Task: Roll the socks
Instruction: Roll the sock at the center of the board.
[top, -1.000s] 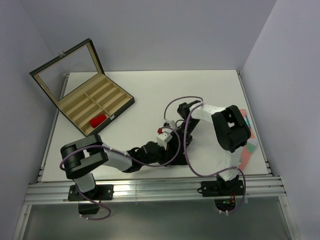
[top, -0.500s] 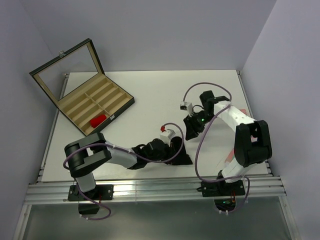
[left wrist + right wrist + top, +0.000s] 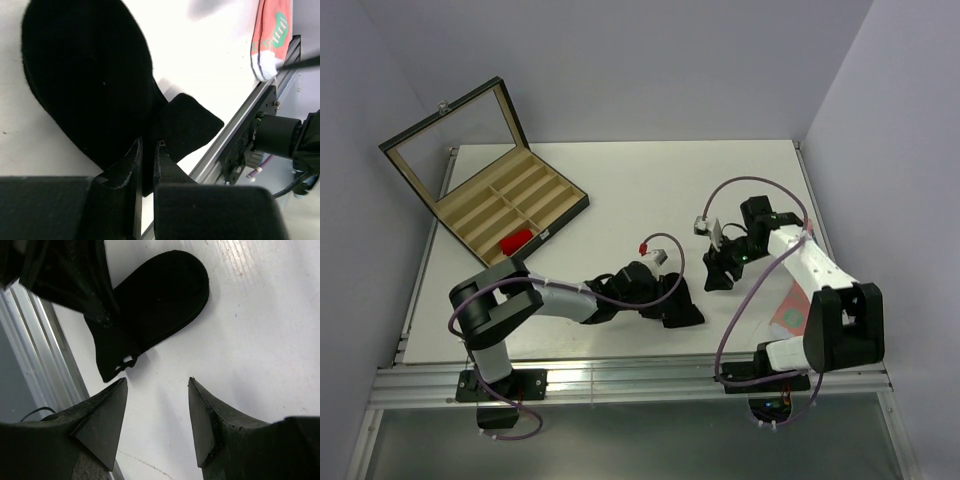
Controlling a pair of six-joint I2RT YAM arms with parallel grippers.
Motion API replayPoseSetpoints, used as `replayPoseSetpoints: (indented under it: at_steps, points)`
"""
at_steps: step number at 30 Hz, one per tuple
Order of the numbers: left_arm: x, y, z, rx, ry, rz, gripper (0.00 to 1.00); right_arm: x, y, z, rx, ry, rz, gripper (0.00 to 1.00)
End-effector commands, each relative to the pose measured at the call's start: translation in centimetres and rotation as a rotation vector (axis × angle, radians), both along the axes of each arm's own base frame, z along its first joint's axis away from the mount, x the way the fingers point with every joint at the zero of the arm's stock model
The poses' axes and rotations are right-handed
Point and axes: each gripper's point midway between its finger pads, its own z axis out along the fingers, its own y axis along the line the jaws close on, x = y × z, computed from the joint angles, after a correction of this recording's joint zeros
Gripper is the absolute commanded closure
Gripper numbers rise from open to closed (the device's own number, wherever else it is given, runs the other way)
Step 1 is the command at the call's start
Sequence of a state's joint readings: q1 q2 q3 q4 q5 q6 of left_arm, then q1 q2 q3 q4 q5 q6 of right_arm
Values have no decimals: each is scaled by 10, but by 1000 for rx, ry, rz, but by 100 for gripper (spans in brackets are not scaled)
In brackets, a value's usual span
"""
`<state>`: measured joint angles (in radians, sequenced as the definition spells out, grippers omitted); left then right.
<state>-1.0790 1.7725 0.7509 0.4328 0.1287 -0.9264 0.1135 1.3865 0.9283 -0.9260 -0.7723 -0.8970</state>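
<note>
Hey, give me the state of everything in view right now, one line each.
left gripper: jaws shut on the black sock.
black sock: mostly flat on the table, edge pinched.
right gripper: jaws open, empty.
red sock: in a case compartment.
case: lid open.
pink sock: flat at the table's right edge.

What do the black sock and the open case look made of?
Black sock: soft knit fabric, matte; it has a fuzzy outline and a limp folded flap. Case: probably wood or board, dark outside, with tan compartments that may be fabric-lined. Its lid holds a clear pane, glass or plastic, can't tell.
</note>
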Motion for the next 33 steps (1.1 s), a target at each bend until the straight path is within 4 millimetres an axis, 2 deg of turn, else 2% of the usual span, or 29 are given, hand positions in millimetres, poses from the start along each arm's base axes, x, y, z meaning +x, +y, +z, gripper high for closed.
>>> replayPoseSetpoints:
  at_steps: [1, 7, 11, 14, 19, 27, 33]
  points:
    - [-12, 45, -56, 230, 151, 8, 100, -5, 1, 5, 20, -124, 92, 40]
    - [-11, 52, -61, 220, 245, -18, 100, -26, 3, -8, -17, -201, 217, 40]
    - [-7, 55, -62, 233, 267, -36, 100, -41, 16, -18, -51, -265, 287, 39]
    - [-5, 55, -63, 236, 281, -44, 100, -48, 28, -17, -50, -332, 324, 37]
    - [-2, 54, -67, 242, 298, -53, 100, -48, 37, -15, -49, -388, 349, 35]
    - [2, 51, -69, 203, 340, -57, 100, -57, 46, -37, -92, -390, 403, 35]
    - [3, 51, -71, 197, 355, -67, 100, -55, 52, -44, -100, -409, 407, 35]
